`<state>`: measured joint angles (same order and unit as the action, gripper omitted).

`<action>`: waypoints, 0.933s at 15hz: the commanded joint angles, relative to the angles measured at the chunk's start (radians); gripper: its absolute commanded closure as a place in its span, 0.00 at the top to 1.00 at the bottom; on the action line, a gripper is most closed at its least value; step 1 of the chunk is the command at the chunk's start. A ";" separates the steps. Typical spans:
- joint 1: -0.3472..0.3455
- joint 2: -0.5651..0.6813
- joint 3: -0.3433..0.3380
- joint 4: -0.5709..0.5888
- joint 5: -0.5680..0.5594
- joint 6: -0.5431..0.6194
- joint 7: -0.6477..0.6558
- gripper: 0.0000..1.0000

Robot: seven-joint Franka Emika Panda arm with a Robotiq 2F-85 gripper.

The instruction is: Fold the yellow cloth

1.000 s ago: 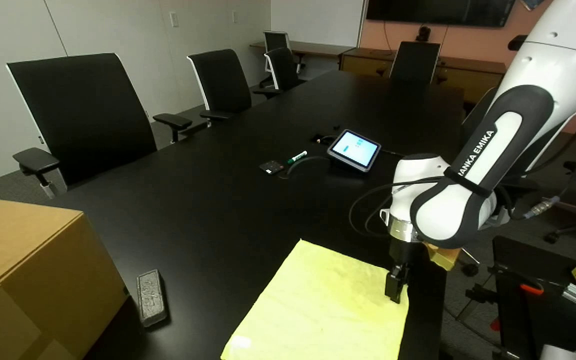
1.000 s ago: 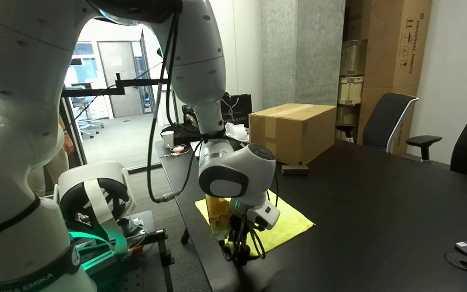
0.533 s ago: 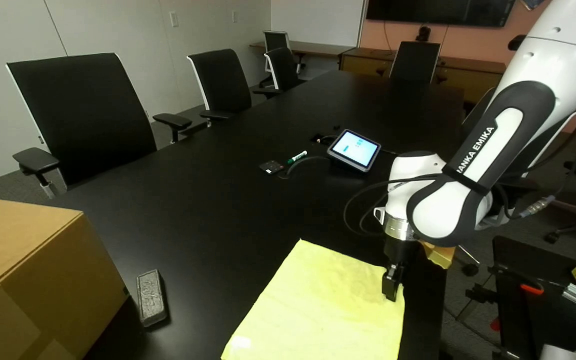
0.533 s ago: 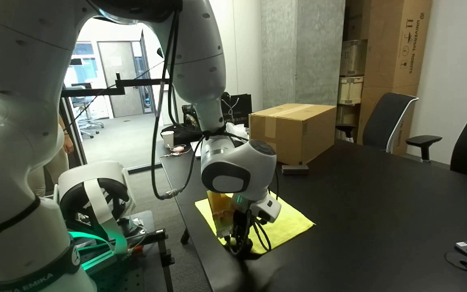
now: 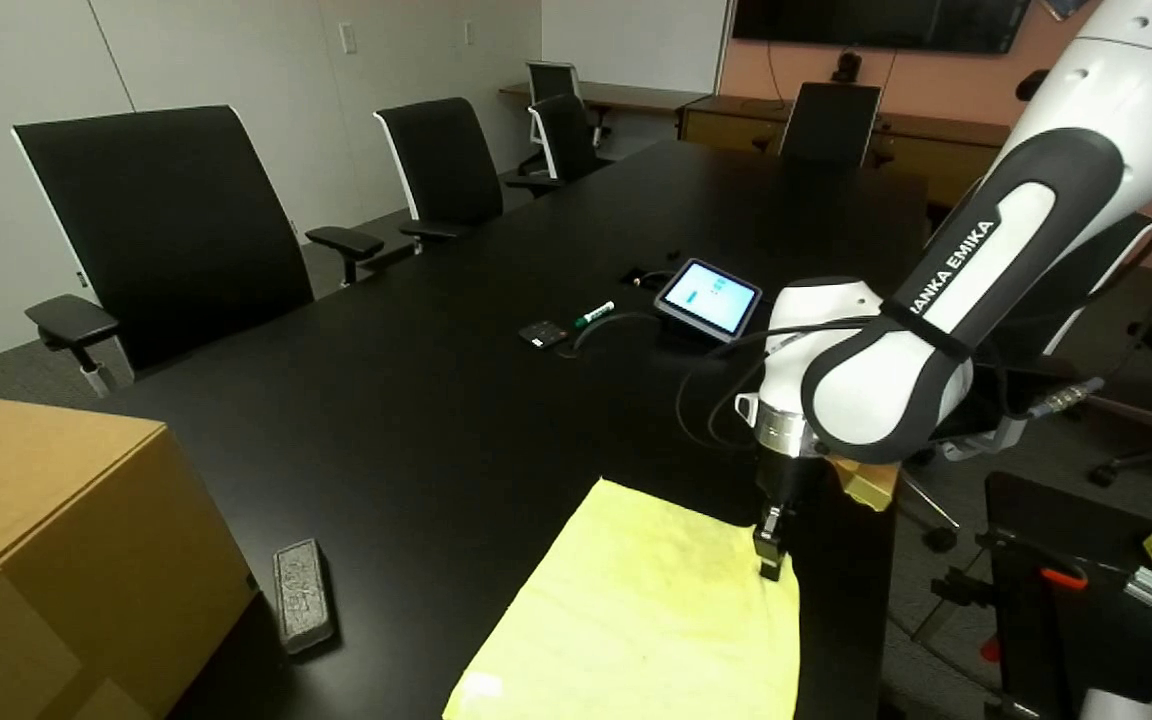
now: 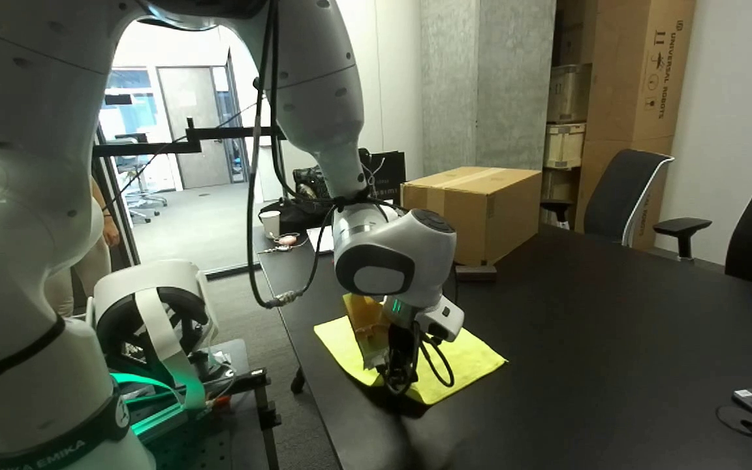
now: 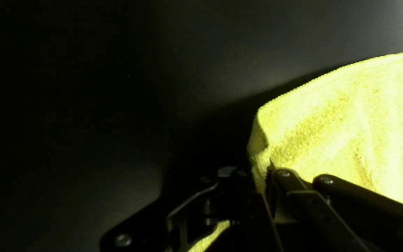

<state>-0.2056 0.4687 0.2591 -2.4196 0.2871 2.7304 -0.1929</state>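
The yellow cloth (image 5: 636,620) lies spread on the dark table, mostly flat, in both exterior views. Along its side nearest the robot, my gripper (image 5: 769,560) points down with its jaws drawn together on the cloth's edge. A bunched fold of the yellow cloth (image 7: 355,115) runs between the fingers in the wrist view, and the edge by the gripper (image 7: 259,171) is raised and creased. In an exterior view, the gripper (image 6: 402,382) and its cables hide part of the pinched edge. The fingertips themselves are dark and hard to make out.
A cardboard box (image 5: 96,580) and a grey eraser (image 5: 304,596) stand on the table (image 5: 416,440) beyond the cloth. Farther along are a tablet (image 5: 708,300), a green marker (image 5: 594,314) and a small black device (image 5: 543,334). The table's edge runs close by the arm.
The gripper's jaws have closed onto the cloth's edge. The gripper has risen slightly and moved inward over the cloth, drawing that edge along and lifting it a little.
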 commanded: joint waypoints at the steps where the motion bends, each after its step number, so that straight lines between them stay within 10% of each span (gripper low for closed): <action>1: 0.017 -0.043 -0.010 0.016 0.005 -0.070 -0.025 0.07; 14: 0.157 -0.005 -0.071 0.349 -0.086 -0.505 -0.017 0.05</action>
<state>-0.0869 0.4207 0.2185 -2.2060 0.2255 2.3612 -0.2095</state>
